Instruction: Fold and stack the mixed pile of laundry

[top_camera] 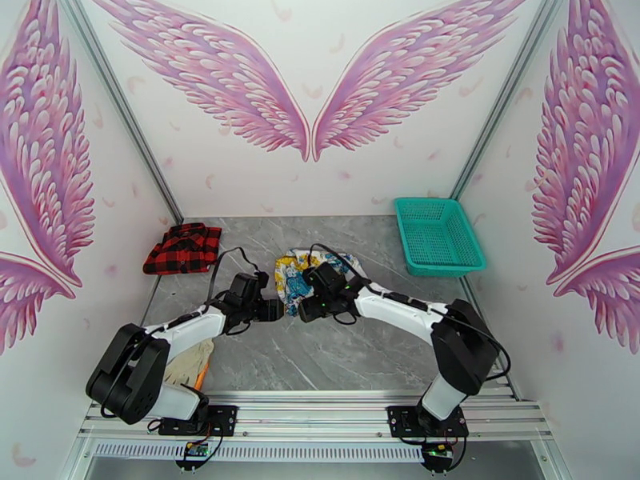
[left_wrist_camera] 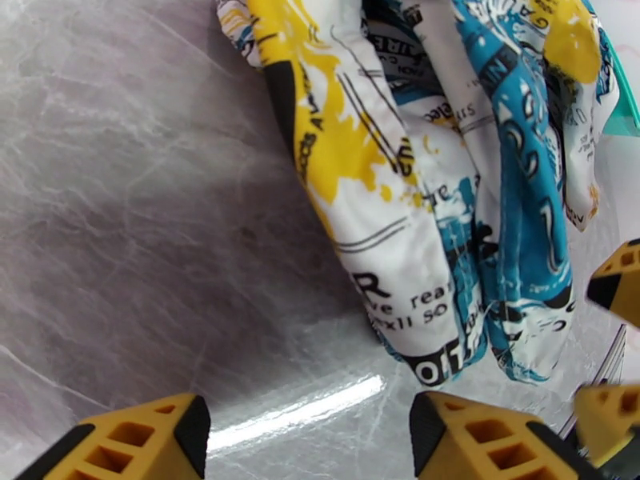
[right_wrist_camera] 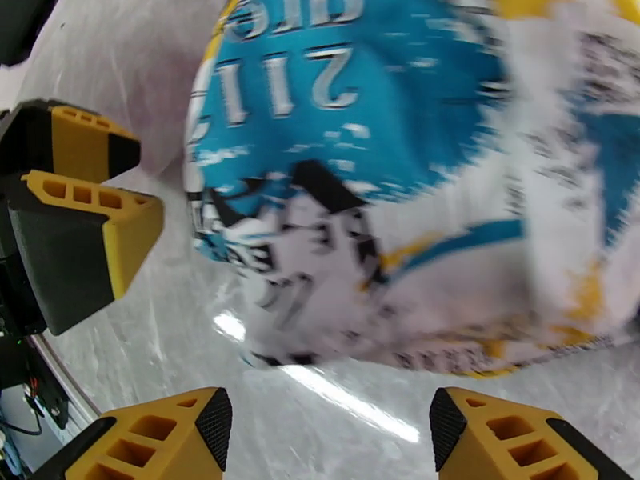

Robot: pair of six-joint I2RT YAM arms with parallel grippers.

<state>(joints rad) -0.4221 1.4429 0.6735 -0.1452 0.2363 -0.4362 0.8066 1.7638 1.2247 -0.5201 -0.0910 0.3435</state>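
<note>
Top external: grey marble-look tabletop (top_camera: 360,354), pink-winged white walls (top_camera: 320,190); left gripper (top_camera: 276,310) and right gripper (top_camera: 302,312) gape empty beside the white blue-yellow printed garment (top_camera: 290,278)

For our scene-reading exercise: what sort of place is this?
Most likely a purpose-built robot recording booth, not a home: white panel walls painted with pink feathered wings, a grey marble-look tabletop, and the white-and-black left robot arm and right robot arm bolted at its near edge.
</note>
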